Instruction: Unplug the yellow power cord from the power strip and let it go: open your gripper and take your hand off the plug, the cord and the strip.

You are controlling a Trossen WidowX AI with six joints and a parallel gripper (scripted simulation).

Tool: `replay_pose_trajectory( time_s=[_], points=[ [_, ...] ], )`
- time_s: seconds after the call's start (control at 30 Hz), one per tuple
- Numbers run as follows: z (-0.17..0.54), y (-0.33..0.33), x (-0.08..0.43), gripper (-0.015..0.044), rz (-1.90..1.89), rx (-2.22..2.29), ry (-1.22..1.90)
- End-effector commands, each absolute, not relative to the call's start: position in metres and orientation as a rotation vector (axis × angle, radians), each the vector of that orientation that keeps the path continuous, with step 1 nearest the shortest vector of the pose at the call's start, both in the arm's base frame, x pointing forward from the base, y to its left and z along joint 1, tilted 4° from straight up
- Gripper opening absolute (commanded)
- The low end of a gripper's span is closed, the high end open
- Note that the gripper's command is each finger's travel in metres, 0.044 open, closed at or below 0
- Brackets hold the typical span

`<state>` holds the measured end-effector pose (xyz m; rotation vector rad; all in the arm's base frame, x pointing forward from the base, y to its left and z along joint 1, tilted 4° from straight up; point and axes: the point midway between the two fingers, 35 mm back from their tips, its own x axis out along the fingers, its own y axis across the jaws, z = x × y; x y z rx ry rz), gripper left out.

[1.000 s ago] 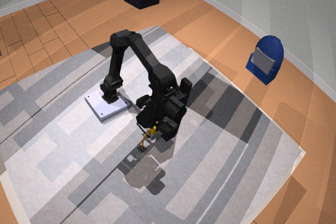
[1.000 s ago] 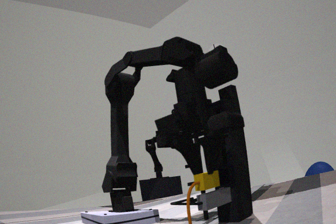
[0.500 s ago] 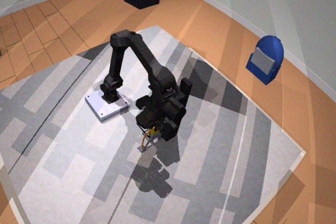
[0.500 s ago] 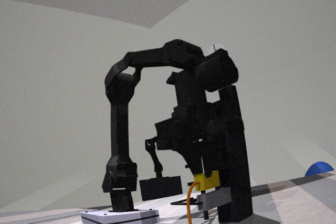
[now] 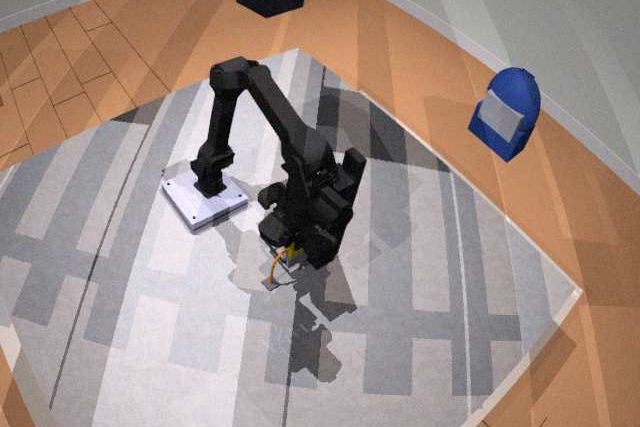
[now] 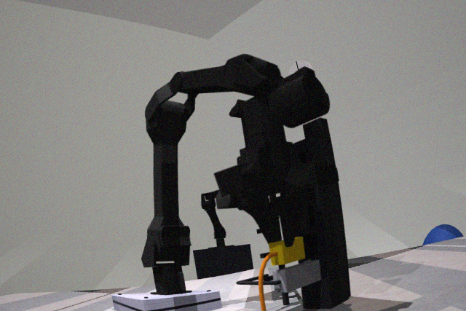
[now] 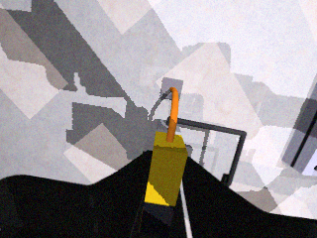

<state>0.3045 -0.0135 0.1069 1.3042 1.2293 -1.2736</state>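
My jaws clamped on the yellow plug [image 7: 166,169].
Fingertips lost in black; orange cord [image 6: 262,281] exits frame; grey power strip [image 6: 298,274] half hidden.

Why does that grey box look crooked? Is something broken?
Nothing looks broken. The grey power strip sits tilted, propped on little legs against the black stand. The gripper is shut on the yellow plug, which sits right on top of it.

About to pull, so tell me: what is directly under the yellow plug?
The grey power strip sits right under the yellow plug, which the gripper grips. The prongs and socket are covered, so whether it is seated cannot be seen.
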Motion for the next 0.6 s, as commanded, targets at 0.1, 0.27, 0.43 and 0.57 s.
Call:
replay_pose_trajectory(
  time_s=[0.1, 0.27, 0.43, 0.57],
  points=[
    [0.107, -0.032, 0.305, 0.0000, -1.286, 1.298, 1.210],
    [0.107, -0.040, 0.304, 0.0000, -1.287, 1.298, 1.209],
    [0.107, -0.048, 0.303, 0.0000, -1.288, 1.298, 1.209],
    [0.107, -0.055, 0.302, 0.0000, -1.289, 1.297, 1.209]
  ],
)
